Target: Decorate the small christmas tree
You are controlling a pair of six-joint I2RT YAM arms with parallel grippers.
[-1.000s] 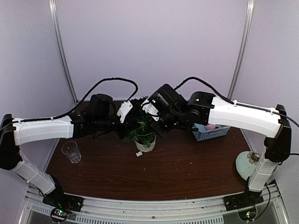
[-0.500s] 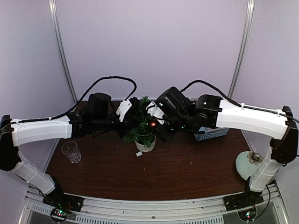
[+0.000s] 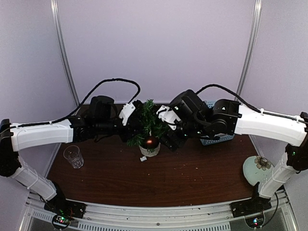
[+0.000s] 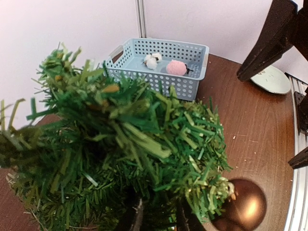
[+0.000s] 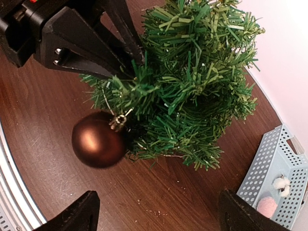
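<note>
My right hand (image 5: 159, 202) gapes wide, clear of the brown bauble (image 5: 98, 139) hanging low on the small christmas tree (image 3: 148, 126), middle of the bench (image 3: 192, 178); I'd back straight out, snagging nothing. My left hand (image 5: 130, 67) sits among the sprigs, grip hidden, I cannot tell

Legible markings: none. No text, label, brand, number or sign can be read in the top external, left wrist or right wrist view.
</note>
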